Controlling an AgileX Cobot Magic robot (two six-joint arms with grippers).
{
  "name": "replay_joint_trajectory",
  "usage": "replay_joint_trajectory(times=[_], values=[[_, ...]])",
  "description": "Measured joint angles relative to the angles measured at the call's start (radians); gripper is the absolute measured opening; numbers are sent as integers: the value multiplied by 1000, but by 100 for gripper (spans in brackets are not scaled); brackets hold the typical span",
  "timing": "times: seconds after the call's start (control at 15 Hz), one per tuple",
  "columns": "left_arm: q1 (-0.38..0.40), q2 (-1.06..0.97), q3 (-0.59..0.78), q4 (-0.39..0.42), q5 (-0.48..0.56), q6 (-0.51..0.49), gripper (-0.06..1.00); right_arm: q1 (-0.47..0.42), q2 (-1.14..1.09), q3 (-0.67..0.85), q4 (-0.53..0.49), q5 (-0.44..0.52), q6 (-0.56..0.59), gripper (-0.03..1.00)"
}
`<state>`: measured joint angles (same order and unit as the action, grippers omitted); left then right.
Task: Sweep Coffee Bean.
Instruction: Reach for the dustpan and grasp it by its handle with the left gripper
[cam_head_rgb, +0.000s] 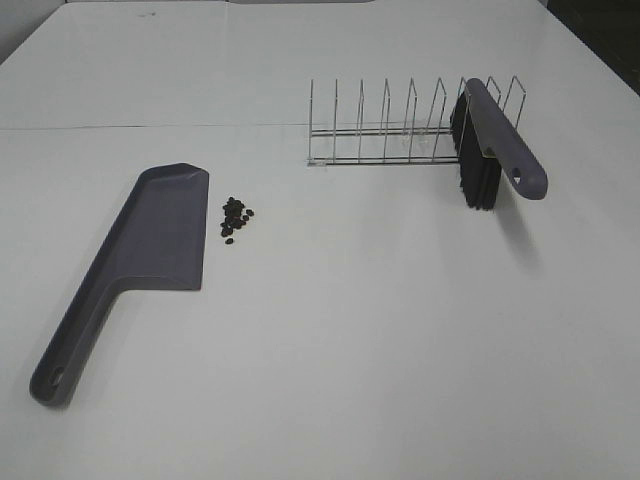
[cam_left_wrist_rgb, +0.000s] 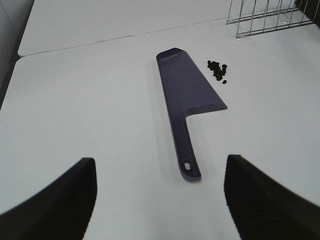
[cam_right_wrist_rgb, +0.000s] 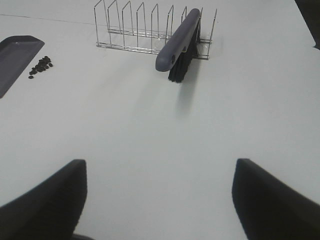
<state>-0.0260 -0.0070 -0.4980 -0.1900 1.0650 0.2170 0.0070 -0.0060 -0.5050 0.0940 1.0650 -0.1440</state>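
Hovering above the white table (cam_head_rgb: 350, 360), the left jaws were spread wide, with the end of the dustpan's handle and bare table showing between the two dark fingers (cam_left_wrist_rgb: 55, 200). Straight ahead of them lay the grey-purple dustpan (cam_left_wrist_rgb: 187, 95), flat on the table, its handle end with the hanging hole nearest the jaws and its broad blade farther off. The coffee beans (cam_left_wrist_rgb: 218, 70) sat in a small loose cluster ahead of the left jaws, past the dustpan's handle and just beside the blade's long edge, on the side facing the wire rack (cam_head_rgb: 385, 130); a thin strip of table seemed to part them from the pan. The right jaws were likewise spread apart and gripped nothing, with bare table between them. Ahead of the right jaws stood the rack, and in one of its end slots leaned the brush (cam_right_wrist_rgb: 177, 42), tilted, with its black bristles pointing down to the table and its grey-purple handle reaching out of the rack toward those jaws. From the right jaws the beans lay well apart, far ahead and off toward the left arm's side, next to the corner of the dustpan.
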Motion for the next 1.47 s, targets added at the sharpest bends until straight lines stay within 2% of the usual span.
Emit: replay_joint_trajectory(times=[0.73, 1.0, 1.13, 1.2, 1.47], values=[[0, 1, -8, -1, -14, -7, 67, 0, 0, 0, 0, 0, 0, 75], [0, 157, -20, -19, -273, -66, 67, 0, 0, 0, 0, 0, 0, 75], [0, 298, -21, -70, -391, -73, 67, 0, 0, 0, 0, 0, 0, 75], [0, 431, -28, -113, -457, -71, 67, 0, 0, 0, 0, 0, 0, 75], [0, 822, -141, -150, -500, -2, 67, 0, 0, 0, 0, 0, 0, 75]])
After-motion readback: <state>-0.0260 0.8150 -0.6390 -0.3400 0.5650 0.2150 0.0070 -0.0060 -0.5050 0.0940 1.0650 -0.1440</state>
